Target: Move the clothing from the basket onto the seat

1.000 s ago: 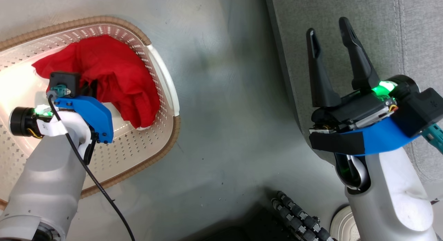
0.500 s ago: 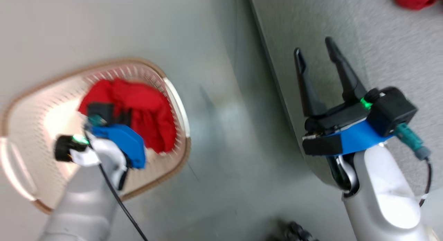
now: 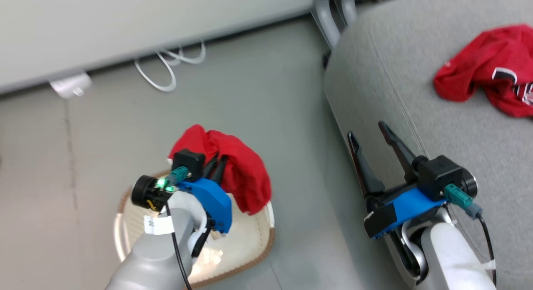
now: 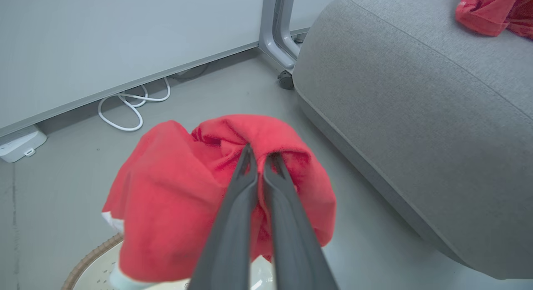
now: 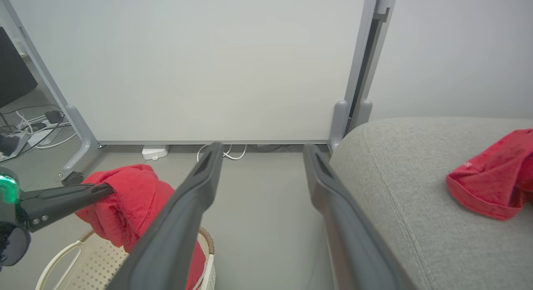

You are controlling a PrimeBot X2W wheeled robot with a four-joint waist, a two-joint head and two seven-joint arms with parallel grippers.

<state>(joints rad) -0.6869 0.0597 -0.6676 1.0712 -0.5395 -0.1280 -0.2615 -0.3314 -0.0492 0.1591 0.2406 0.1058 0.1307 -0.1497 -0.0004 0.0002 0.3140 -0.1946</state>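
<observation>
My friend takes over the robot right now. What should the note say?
The left gripper is shut on the plain shirt, which hangs over the basket.
The right gripper is open and empty, at the edge of the seat.
Done: the jersey lies on the seat.
Left: carry the plain shirt over to the seat and let go.

White cable lies looped on the grey floor at the foot of a pale partition panel, a small white box nearby. The panel's grey leg carries a black castor.
</observation>
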